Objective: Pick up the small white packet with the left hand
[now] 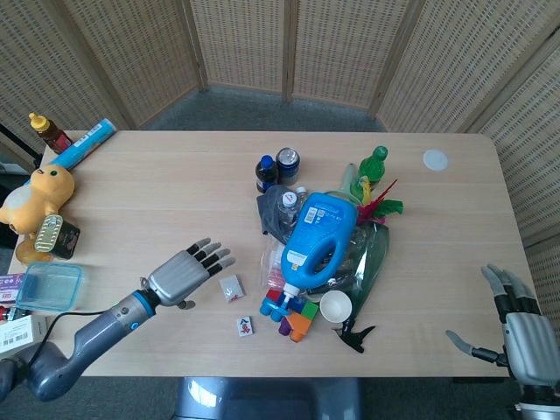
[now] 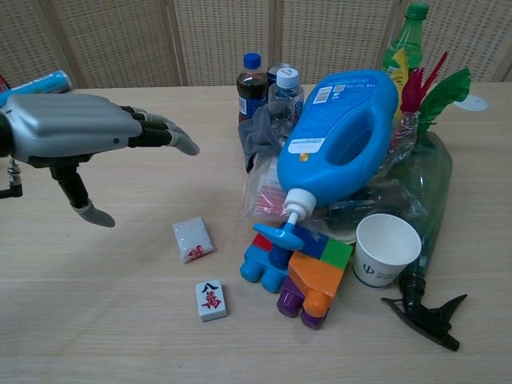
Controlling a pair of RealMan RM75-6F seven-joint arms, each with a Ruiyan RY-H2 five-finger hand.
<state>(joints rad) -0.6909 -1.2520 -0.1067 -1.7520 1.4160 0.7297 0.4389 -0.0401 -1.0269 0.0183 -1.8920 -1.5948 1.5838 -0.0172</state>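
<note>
one small white packet point(image 2: 193, 238) lying flat (long axis toward camera), left hand point(image 2: 76, 132) spread above, empty

The small white packet point(image 2: 193, 239) lies on the table point(image 2: 96, 320), left of the toy blocks point(image 2: 298, 274), behind the mahjong tile point(image 2: 211, 299).

A pale wooden table point(image 1: 175, 184) with rounded corners stood on a grey carpeted floor point(image 1: 262, 109). Behind it ran a folding screen point(image 1: 332, 44) of woven cane panels in light wooden frames, angled around the far side and both ends. The light was even and soft, throwing only faint shadows on the tabletop
</note>
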